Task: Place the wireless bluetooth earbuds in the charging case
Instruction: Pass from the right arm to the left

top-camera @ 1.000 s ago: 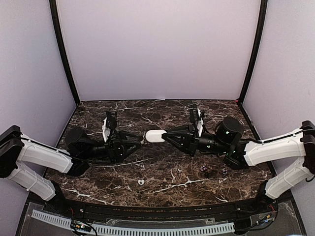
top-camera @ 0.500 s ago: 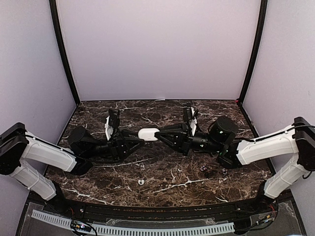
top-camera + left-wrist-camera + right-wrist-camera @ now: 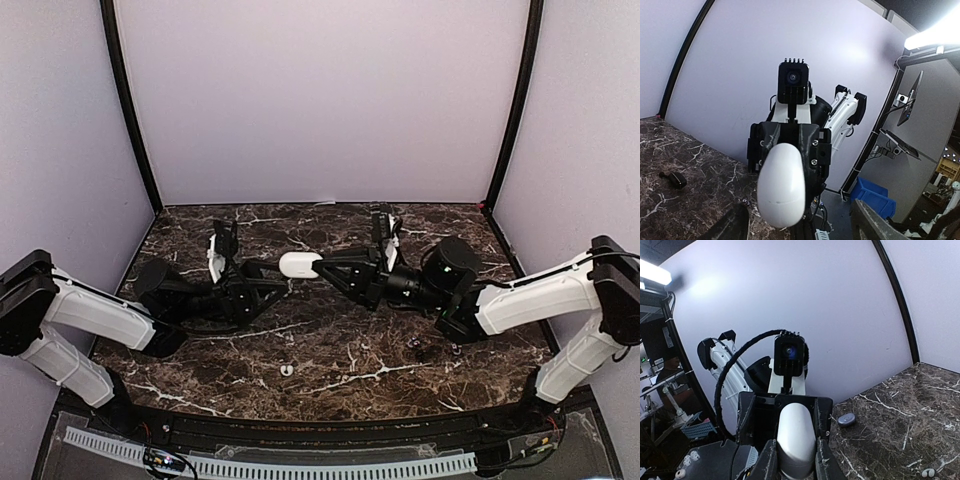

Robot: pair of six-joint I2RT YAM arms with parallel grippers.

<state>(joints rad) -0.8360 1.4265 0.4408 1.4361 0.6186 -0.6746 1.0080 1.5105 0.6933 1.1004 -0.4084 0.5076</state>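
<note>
Glossy white pebble-shaped charging case (image 3: 300,265) at frame centre, pinched in right gripper (image 3: 796,457). Left gripper (image 3: 802,221) spread wide, fingertips cut off at bottom edge. Tiny white earbud (image 3: 287,370) low centre on veined dark marble table (image 3: 330,350). Dark earbuds (image 3: 415,346) lower right, barely legible.

Your bench (image 3: 330,395) is dark marble with white veins. A tiny white bud (image 3: 287,369) lies on it near the front middle. Right of that bud, well apart from it, you have small dark buds (image 3: 417,349). A grey pebble-shaped case (image 3: 845,419) lies flat too; its place relative to the white bud is unclear.
</note>
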